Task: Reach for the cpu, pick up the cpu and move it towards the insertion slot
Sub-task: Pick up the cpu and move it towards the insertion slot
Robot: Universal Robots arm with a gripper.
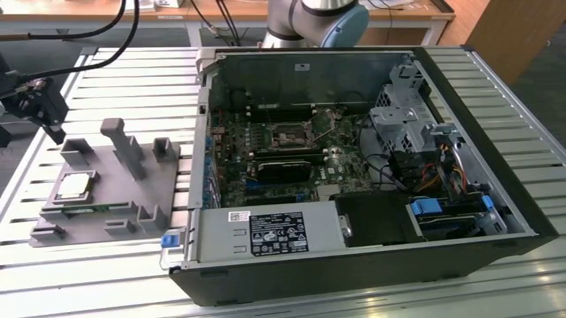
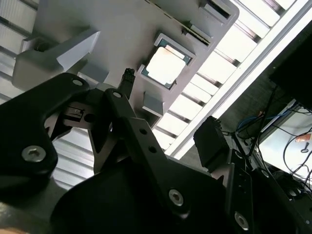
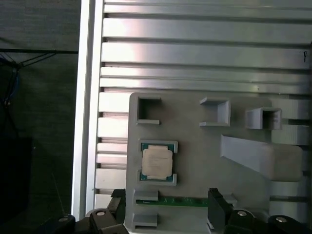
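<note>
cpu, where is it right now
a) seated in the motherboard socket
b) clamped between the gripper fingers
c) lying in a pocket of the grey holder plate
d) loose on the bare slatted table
C: in the first wrist view the cpu lies flat in a pocket of the grey holder plate, while the gripper is open and apart from it.

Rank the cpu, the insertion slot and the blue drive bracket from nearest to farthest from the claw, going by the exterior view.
1. The cpu, on the grey fixture at the exterior view's left, beside the claw.
2. The insertion slot, in the middle of the open computer case.
3. The blue drive bracket, in the case's corner toward the exterior view's right.
</note>
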